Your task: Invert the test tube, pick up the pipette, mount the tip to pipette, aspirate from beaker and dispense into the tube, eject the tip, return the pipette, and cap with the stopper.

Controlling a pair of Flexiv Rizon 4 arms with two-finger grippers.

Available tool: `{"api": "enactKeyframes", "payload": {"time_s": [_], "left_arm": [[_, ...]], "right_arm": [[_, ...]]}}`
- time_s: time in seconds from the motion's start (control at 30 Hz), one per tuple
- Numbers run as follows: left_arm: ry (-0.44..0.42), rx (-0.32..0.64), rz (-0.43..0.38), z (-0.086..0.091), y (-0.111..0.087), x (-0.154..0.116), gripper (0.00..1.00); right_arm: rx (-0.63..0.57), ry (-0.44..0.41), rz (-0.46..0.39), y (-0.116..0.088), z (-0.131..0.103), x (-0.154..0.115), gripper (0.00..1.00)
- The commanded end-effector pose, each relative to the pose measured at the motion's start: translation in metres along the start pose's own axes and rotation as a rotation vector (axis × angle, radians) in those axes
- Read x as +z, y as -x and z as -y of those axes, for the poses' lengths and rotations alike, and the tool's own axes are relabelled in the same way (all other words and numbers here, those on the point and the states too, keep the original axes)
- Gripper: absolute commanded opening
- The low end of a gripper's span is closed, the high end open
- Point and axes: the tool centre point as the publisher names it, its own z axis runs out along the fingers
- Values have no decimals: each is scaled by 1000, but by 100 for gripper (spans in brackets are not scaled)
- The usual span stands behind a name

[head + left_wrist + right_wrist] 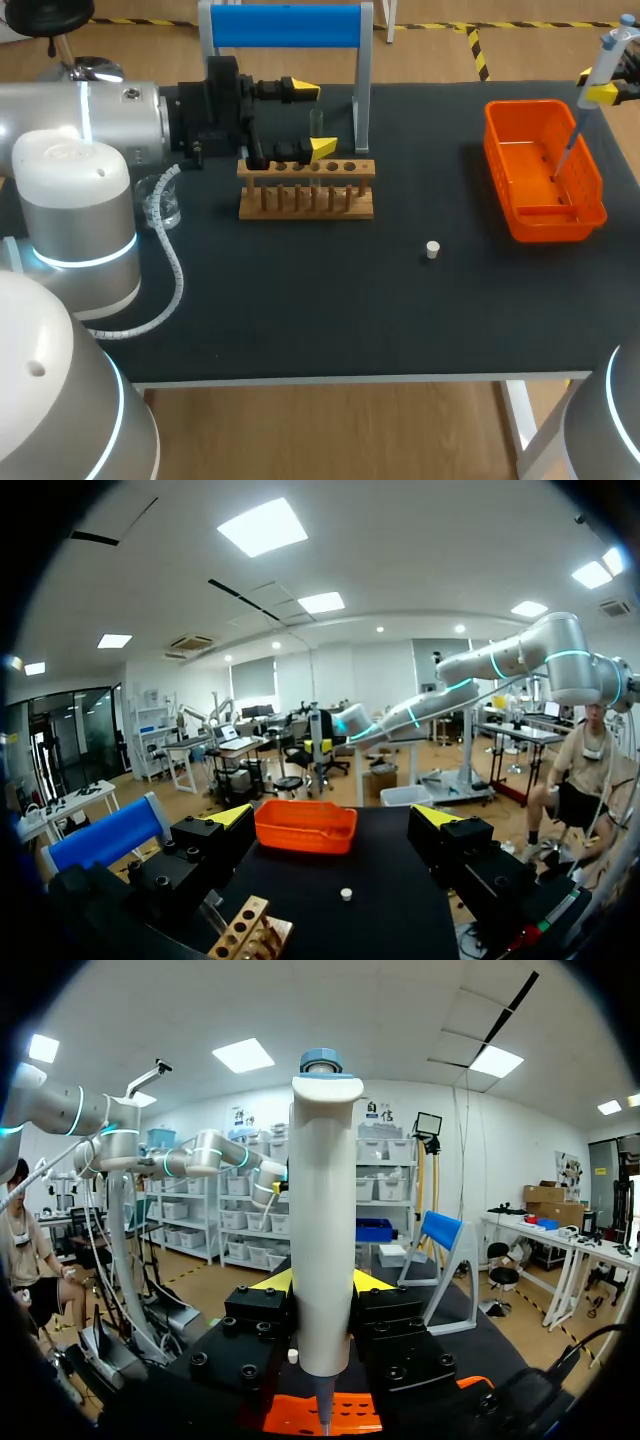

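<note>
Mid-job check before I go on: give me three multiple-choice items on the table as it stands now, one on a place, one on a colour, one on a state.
1. Where is the white stopper?
A. in the basket
B. on the bare table, between rack and basket
C. in the rack

2. What colour is the basket?
A. blue
B. green
C. orange

3. What state is the right gripper in?
A. shut on the pipette
B. open and empty
C. shut on the stopper

Answers:
1 B, it lies alone on the dark tabletop.
2 C, its walls are bright orange.
3 A, the right wrist view shows both fingers against the pipette body from two sides.
</note>
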Motion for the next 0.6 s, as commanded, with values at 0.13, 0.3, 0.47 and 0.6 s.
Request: {"api": "enactKeyframes", "payload": {"time_s": [0.13,0.3,0.47,0.6], "left_arm": [[44,-18,35,20,-5,55,100],[70,-34,51,34,-11,93,100],[89,-24,35,46,-10,135,100],[82,-12,11,57,-7,165,100]], "right_arm": [[0,0,-10,3,1,-3,0],[0,0,-10,3,1,-3,0],[0,0,-10,3,1,-3,0],[0,0,-10,3,1,-3,0]]}}
